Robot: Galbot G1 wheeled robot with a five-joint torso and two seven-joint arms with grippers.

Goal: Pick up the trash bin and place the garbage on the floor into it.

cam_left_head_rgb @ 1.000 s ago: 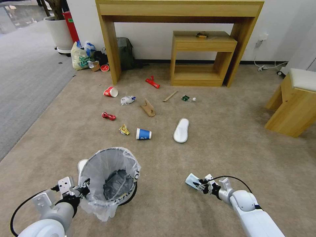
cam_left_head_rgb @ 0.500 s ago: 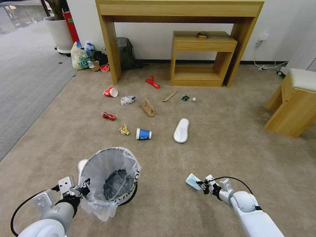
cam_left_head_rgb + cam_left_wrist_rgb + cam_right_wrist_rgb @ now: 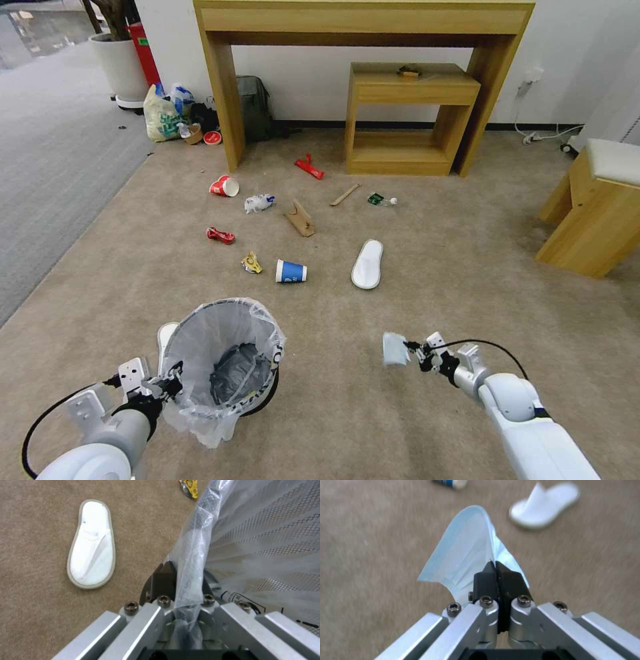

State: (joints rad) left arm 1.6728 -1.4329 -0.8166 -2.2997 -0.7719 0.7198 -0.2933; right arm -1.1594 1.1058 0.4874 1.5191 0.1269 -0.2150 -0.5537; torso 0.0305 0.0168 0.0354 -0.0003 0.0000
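Head view: the bin (image 3: 223, 363) sits low on the robot's left on the beige floor (image 3: 433, 280), its white liner bunched over the rim. The left gripper (image 3: 175, 381) is at the bin's near-left rim, jaws closed on rim and liner. The right gripper (image 3: 412, 349) is on the right, above the carpet and well apart from the bin, its jaws pinched on a pale blue mask (image 3: 395, 349) that hangs off the floor. Farther out lies the garbage: a blue cup (image 3: 291, 271) on its side, a yellow wrapper (image 3: 251, 263) just beside it, a crushed red can (image 3: 221, 235), a red cup (image 3: 225, 186), crumpled paper (image 3: 258, 203), a cardboard piece (image 3: 300, 219), a wooden stick (image 3: 345, 195), a small bottle (image 3: 382, 199), a red wrapper (image 3: 309, 167) and a white slipper (image 3: 368, 264). A second slipper (image 3: 165, 335) peeks out just behind the bin.

Left wrist view: the left gripper (image 3: 185, 585) has its jaws narrow around the liner-wrapped rim of the bin (image 3: 266, 542), whose black mesh shows through the plastic. A slipper (image 3: 91, 545) lies flat on the carpet beside it, and the wrapper (image 3: 188, 489) lies beyond.

Right wrist view: the right gripper (image 3: 495, 567) has its jaws shut tight on the mask's (image 3: 465, 547) edge; the mask fans out ahead. A slipper (image 3: 545, 505) and the cup (image 3: 451, 482) lie on the floor beyond.
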